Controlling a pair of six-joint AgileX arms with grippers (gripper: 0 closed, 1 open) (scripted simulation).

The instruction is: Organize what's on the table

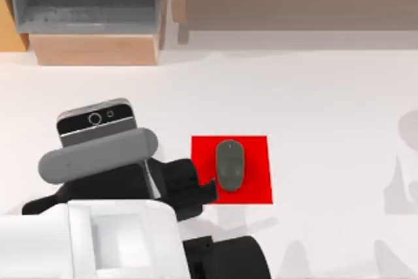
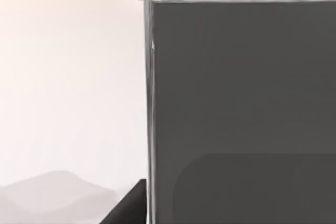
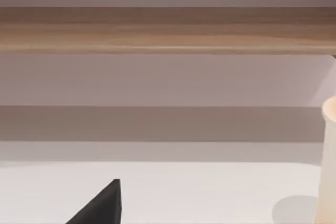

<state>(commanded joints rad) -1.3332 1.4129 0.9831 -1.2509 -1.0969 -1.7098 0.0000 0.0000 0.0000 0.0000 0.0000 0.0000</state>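
**Left arm holds phone as mouse sits on red mat**

The white table (image 1: 326, 89) spreads across the top view, running from the wooden shelf (image 1: 98, 47) at 11 o'clock down to the near edge. Near the centre lies a red mat (image 1: 251, 161), and a dark grey mouse (image 1: 230, 164) rests on it, lengthwise toward 12 o'clock. Left of the mat, at about 9 o'clock from it, a phone (image 1: 96, 121) is held above the table in the left gripper, with its camera ring facing up; the left arm (image 1: 98, 155) covers the phone's near end. The left gripper (image 1: 189, 191) sits just beside the mat's left edge, and how far its fingers are spread or closed cannot be told. In the left wrist view the phone's grey back (image 2: 241, 103) looms close, with bare table beside it. The right wrist view faces the shelf's wooden board (image 3: 168, 30) across the table, with a cream cylinder (image 3: 329, 161) standing at the edge.
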